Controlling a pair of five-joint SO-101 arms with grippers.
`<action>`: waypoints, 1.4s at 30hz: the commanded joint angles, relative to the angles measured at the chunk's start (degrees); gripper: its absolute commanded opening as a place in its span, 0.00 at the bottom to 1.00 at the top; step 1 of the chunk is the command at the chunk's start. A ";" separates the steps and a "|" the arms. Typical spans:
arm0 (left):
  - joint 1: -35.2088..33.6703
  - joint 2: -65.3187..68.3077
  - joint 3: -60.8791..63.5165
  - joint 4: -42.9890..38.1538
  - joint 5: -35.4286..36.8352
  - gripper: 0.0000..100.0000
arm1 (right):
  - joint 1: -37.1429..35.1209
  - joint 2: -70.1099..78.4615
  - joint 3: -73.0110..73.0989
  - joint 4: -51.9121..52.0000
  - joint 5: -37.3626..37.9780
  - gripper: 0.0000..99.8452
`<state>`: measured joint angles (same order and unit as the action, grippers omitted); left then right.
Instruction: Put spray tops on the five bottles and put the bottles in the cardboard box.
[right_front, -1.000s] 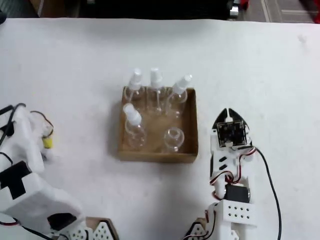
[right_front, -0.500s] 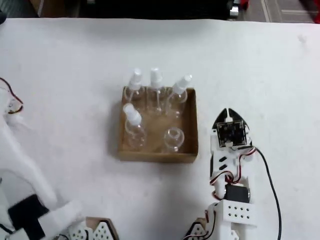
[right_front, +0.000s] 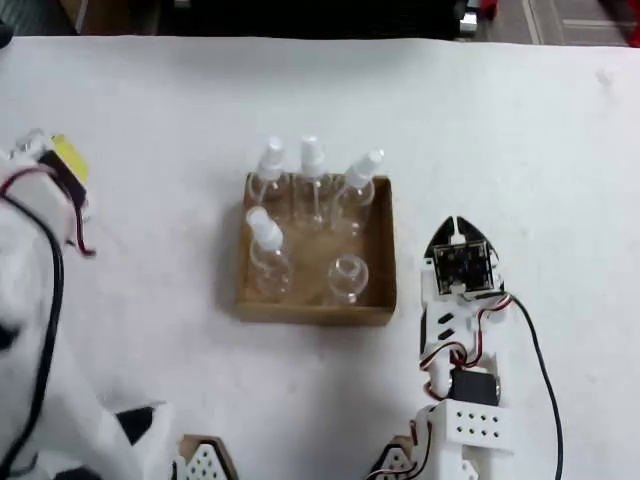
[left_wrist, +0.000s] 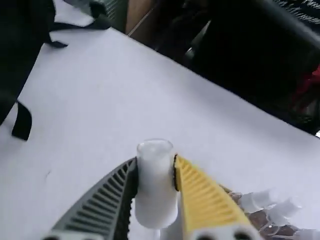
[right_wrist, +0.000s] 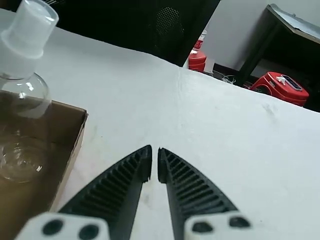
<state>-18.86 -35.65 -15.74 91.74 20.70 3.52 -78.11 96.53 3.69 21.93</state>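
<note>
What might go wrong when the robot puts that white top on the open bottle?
The left gripper pinches the spray top only at its tips, so it might slip or tilt. The open bottle stands in the cardboard box with nothing holding it, since the right gripper is shut beside the box; pressing down might tip it into the capped bottle next to it.

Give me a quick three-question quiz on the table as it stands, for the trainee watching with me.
1. True or false: the right gripper is open.
2. How many bottles in the cardboard box are capped? A) three B) four C) five
3. Fill in: the left gripper is shut on a ____.
Key: 1 false, it is shut and empty. 2 B; the uncapped bottle stands nearest the right gripper. 3 spray top.
</note>
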 joint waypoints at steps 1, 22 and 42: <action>6.02 -7.25 -2.37 -2.02 -0.97 0.02 | -0.22 0.04 0.62 -0.04 0.79 0.02; 42.33 -52.53 47.65 -39.21 -17.23 0.02 | -0.92 -0.40 0.44 -0.13 0.70 0.02; 50.77 -56.48 49.76 -37.10 -19.16 0.02 | -0.92 -0.40 0.62 -0.13 0.79 0.02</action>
<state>31.16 -92.00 33.58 53.93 2.33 2.73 -78.11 96.53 3.69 22.11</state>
